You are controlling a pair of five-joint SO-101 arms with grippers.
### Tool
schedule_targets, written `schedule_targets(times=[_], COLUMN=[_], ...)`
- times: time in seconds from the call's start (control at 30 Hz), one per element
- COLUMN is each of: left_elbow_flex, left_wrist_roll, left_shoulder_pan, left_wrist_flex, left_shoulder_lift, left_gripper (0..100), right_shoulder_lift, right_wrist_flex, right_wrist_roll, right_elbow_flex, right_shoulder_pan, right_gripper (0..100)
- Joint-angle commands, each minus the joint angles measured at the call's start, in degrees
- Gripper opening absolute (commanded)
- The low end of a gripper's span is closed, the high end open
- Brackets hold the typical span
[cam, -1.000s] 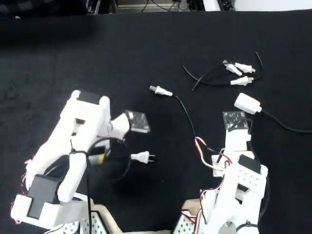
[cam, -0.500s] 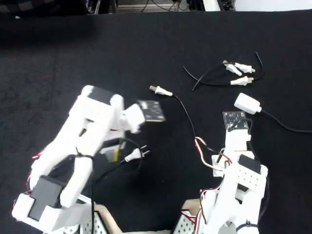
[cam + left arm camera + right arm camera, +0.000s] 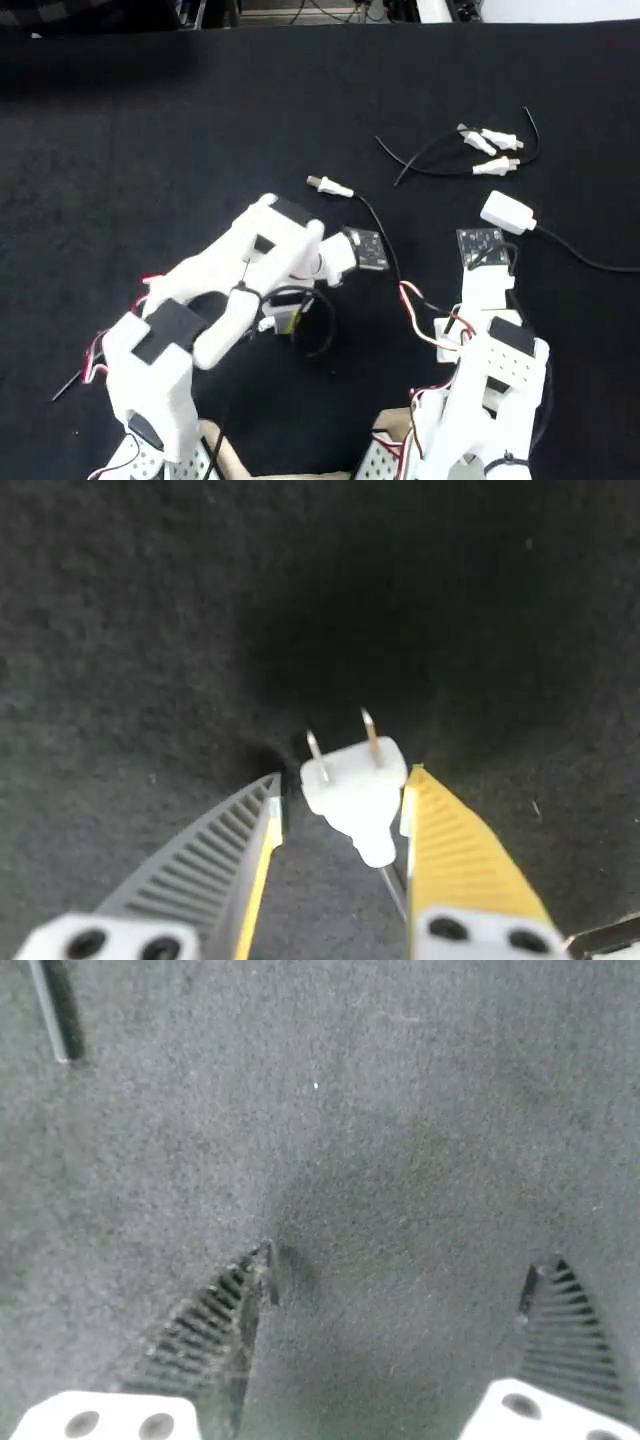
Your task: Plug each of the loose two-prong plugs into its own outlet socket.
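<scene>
Plug [image 3: 352,790] sits loose between left fingers [image 3: 343,778], prongs outward; right hand [image 3: 403,1262] gapes wide over black cloth [image 3: 400,1080].

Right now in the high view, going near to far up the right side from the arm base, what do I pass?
right arm → white socket block on its black cord → cluster of three white plugs

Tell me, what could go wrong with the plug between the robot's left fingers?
The two-prong plug sits slightly askew between the left gripper's fingers, so it might twist or slip out. In the high view, that arm is close to the black cord of another plug, which could snag.
</scene>
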Motion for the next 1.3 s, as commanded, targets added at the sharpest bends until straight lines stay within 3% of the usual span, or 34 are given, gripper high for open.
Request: schedule_targets(times=[0.0,0.27,0.43,0.87,1.27], left_elbow_flex=[-5.67,-7.87,-12.53,-26.42,-25.45], left_wrist_roll=[0.70,0.62,0.62,0.62,0.79], left_shoulder_pan=[0.66,0.66,0.75,0.75,-1.89], left_wrist_flex=[-1.05,0.62,7.12,28.04,28.57], left_shoulder_lift=[3.34,3.96,1.14,-5.89,-21.54], left_gripper=[20,18,3,3,3], right_shoulder_lift=[-1.19,-1.19,-1.19,-1.19,-1.27], right_wrist_flex=[-0.18,-0.18,-0.26,-0.26,-1.58], right_wrist_roll=[-0.35,-0.35,-0.35,-0.35,-3.43], right_elbow_flex=[-0.22,-0.22,-0.22,-0.22,-0.66], right_shoulder_pan=[-0.88,-0.88,-0.88,-0.88,1.58], right_gripper=[37.8,37.8,37.8,37.8,37.8])
